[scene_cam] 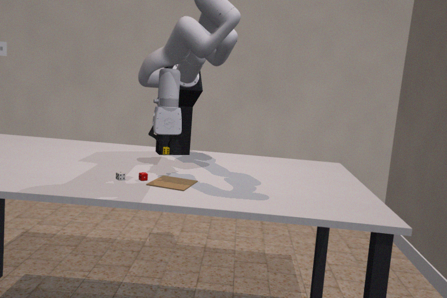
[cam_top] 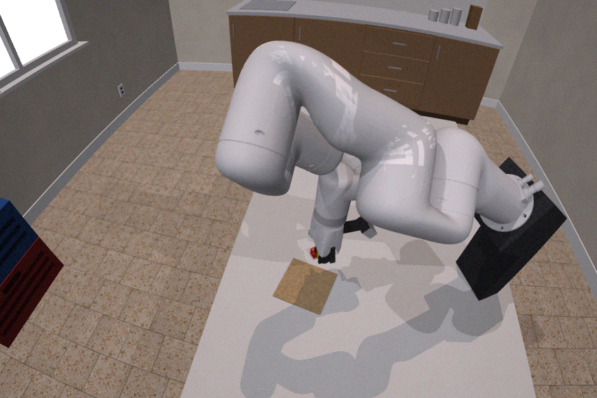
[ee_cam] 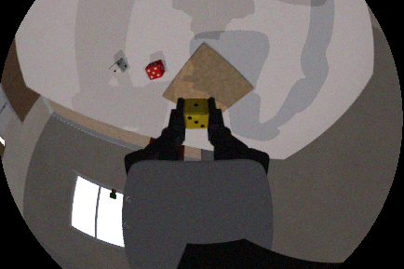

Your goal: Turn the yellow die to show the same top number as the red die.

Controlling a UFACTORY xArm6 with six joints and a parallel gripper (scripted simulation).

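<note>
My gripper is shut on the yellow die and holds it above the table. In the wrist view one die face shows one pip and another shows three; the face towards the exterior camera shows several pips in two columns. The red die rests on the table beside the mat. It shows several pips on one face in the wrist view; I cannot tell its top number surely. The tan mat lies flat, with no die on it.
A white die rests on the table, on the far side of the red die from the mat. The arm hides it in the top view. The black robot base stands at the table's right in that view.
</note>
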